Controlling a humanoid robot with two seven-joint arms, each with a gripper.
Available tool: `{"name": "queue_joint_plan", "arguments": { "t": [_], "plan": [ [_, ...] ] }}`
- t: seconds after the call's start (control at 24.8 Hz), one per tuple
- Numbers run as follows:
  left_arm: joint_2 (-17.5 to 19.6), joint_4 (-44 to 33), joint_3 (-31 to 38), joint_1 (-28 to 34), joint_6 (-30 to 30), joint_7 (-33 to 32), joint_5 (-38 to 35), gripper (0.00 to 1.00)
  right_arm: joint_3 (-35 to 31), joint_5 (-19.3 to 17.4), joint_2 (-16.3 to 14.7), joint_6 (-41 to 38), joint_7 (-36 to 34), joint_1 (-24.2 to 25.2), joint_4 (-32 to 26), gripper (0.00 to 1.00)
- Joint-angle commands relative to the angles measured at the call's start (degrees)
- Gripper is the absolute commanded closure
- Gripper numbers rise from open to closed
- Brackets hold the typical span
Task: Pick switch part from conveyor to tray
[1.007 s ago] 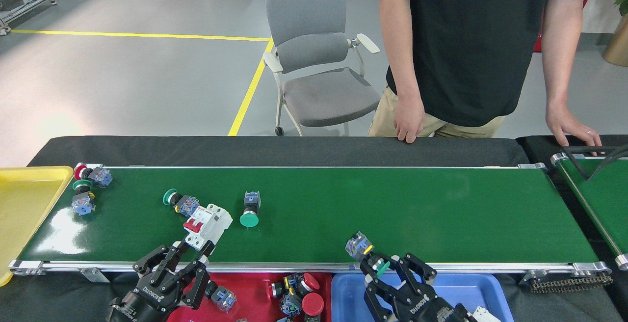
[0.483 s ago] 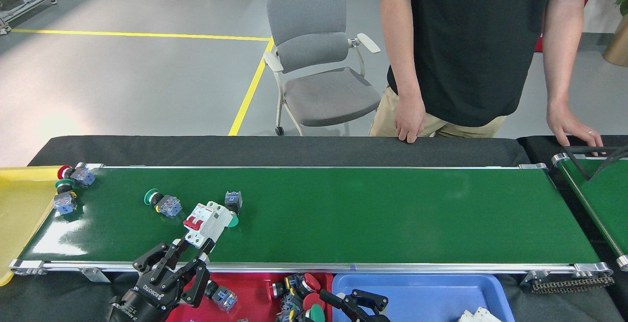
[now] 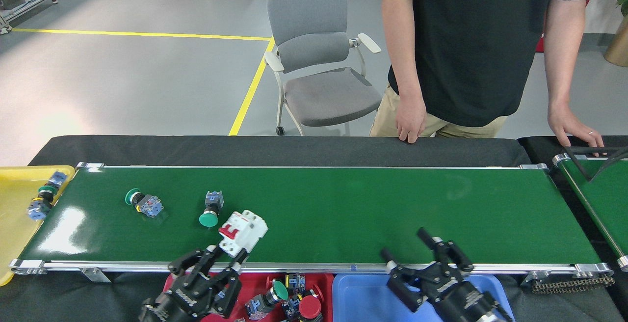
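While a white circuit breaker with red toggles (image 3: 243,232) sits pinched in the left gripper (image 3: 221,258) above the near rail of the conveyor (image 3: 373,209), two green-capped push-button switches lie loose on the belt: one (image 3: 143,202) toward the left end, the other (image 3: 211,208) just beside the breaker. The right gripper (image 3: 407,246) holds nothing, fingers spread wide over the belt's near edge. Below the rail sit a red tray (image 3: 255,282) holding more push buttons, one green-capped (image 3: 274,294), and a blue tray (image 3: 363,292) next to it. At the left end, a yellow tray (image 3: 14,224) holds two switches (image 3: 44,196). Across the conveyor stands a person (image 3: 471,47), one hand (image 3: 409,118) on the black table edge, beside a grey chair (image 3: 319,57).
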Motion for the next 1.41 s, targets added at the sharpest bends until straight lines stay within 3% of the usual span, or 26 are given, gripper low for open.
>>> {"name": "queue_joint_plan", "arguments": {
  "t": [0.0, 0.12, 0.2, 0.28, 0.32, 0.36, 0.56, 0.64, 0.85, 0.97, 1.05, 1.17, 1.25, 1.37],
  "plan": [
    [-2.15, -1.71, -2.62, -0.21, 0.23, -1.28, -2.39, 0.90, -5.29, -0.24, -0.64, 1.48, -2.16, -0.03, 1.18, 0.00],
    [-4.79, -2.15, -7.98, 1.02, 0.32, -1.37, -6.96, 0.86, -9.86, -0.41, -3.10, 1.39, -4.27, 0.58, 4.52, 0.00],
    [-5.31, -2.15, -10.97, 1.29, 0.85, -1.99, -7.93, 0.74, -10.12, -0.50, -3.81, 1.39, -4.71, 0.76, 5.40, 0.00],
    [-5.49, -2.06, -11.85, 1.11, 2.96, -4.01, -8.11, 0.38, -10.21, -0.59, -3.81, 1.39, -5.23, 0.76, 5.31, 0.00],
    [-5.58, -2.15, -12.11, 1.29, 4.89, -4.27, -8.11, 0.06, -10.38, -0.59, -3.81, 1.39, -5.23, 0.76, 5.31, 0.00],
    [-5.67, -2.06, -12.29, 1.46, 5.95, -4.27, -7.93, 0.00, -10.47, -0.59, -3.81, 1.48, -5.23, 0.76, 5.31, 0.00],
    [-5.31, -2.06, -10.88, 2.08, 6.74, -4.18, -7.49, 0.00, -10.65, -0.59, -3.81, 1.39, -5.23, 0.84, 5.23, 0.00],
    [-5.40, -2.24, -6.31, 2.25, 6.74, -4.01, -6.96, 0.00, -10.65, -0.59, -3.81, 1.39, -5.23, 1.11, 5.23, 0.00],
    [-3.91, -0.83, 18.04, 1.81, 6.12, -4.01, -0.20, 0.00, -10.21, -0.59, -3.46, 1.39, -5.23, 1.02, 4.61, 0.00],
    [1.10, 3.74, 28.85, 1.46, 6.12, -3.92, -0.02, 0.00, -8.80, 0.02, -0.56, 2.01, -5.23, 0.84, 1.89, 0.00],
    [5.50, 8.57, 31.92, 1.29, 6.12, -2.34, 0.24, 0.00, -7.22, 2.57, 3.66, 2.27, -5.15, 0.76, -0.40, 0.02],
    [9.80, 14.55, 32.36, 1.46, 6.12, 2.76, 1.12, 0.00, -5.03, 9.42, 8.14, 5.78, -5.15, 0.49, -1.89, 0.03],
    [10.95, 16.31, 32.36, 1.46, 6.12, 3.20, 1.30, 0.00, -1.16, 11.63, 8.14, 10.88, -5.15, 0.32, -2.16, 0.02],
    [11.03, 17.27, 32.36, 0.14, 6.12, 3.11, 1.65, 0.00, 4.29, 11.89, 7.88, 16.68, -5.15, 0.49, -2.24, 0.02]
  ]
}}
